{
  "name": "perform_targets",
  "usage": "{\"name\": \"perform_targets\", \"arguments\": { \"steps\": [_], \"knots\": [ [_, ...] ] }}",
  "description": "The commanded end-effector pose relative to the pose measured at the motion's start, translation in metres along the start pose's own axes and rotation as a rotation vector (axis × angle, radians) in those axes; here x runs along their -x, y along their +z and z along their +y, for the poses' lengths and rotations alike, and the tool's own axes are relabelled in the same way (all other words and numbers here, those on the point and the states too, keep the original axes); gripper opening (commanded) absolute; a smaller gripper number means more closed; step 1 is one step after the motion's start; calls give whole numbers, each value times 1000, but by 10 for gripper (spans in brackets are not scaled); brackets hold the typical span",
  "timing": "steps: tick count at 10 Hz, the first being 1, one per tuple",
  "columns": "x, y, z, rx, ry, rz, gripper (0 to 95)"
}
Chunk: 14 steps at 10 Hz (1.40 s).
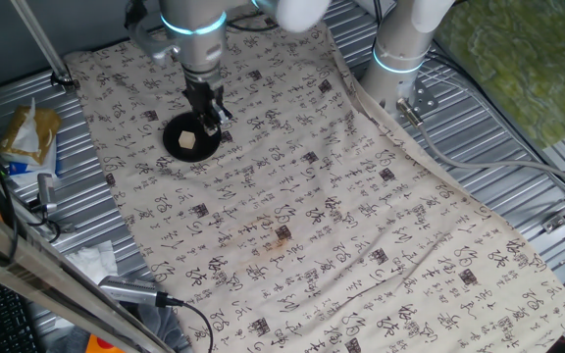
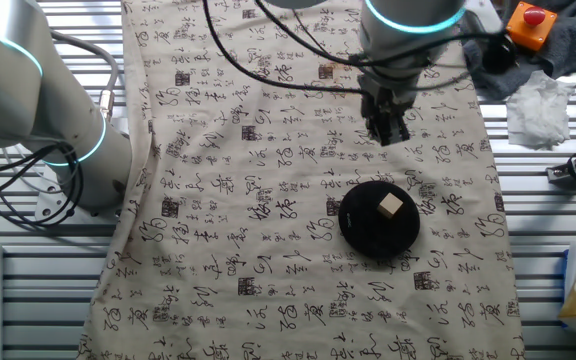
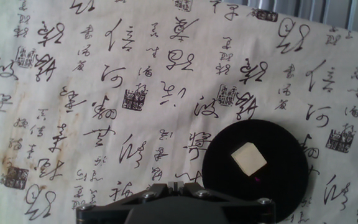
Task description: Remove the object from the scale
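Observation:
The object, a small tan block (image 2: pixel 390 205), sits on the scale (image 2: pixel 363 225), a flat round black disc on the printed cloth. Both show in the other fixed view, the block (image 1: pixel 186 141) on the disc (image 1: pixel 175 130), and in the hand view, the block (image 3: pixel 248 160) right of centre on the disc (image 3: pixel 278 180). My gripper (image 2: pixel 388 126) hangs above the cloth just beyond the scale, apart from the block. In the hand view its fingertips (image 3: pixel 176 185) meet at the bottom edge, shut and empty.
The cloth (image 1: pixel 341 216) with black characters covers the table and has a brownish stain (image 1: pixel 281 235). A second robot base (image 1: pixel 400 49) stands at the cloth's edge. Packets (image 1: pixel 27 137), tissues (image 2: pixel 543 100) and cables lie on the metal table beside it.

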State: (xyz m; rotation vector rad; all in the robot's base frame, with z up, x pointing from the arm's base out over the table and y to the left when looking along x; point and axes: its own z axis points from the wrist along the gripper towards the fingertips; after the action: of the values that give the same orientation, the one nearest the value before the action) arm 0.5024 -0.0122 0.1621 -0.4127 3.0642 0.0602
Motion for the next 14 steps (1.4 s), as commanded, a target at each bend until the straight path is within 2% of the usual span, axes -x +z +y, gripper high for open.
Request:
{"name": "perform_targets", "arguments": {
  "steps": [1, 7, 14],
  "knots": [
    [-1, 3, -8, 3, -17, -5, 0],
    [9, 5, -39, 20, -63, -6, 0],
    [21, 11, -66, 14, -105, -8, 0]
  ]
}}
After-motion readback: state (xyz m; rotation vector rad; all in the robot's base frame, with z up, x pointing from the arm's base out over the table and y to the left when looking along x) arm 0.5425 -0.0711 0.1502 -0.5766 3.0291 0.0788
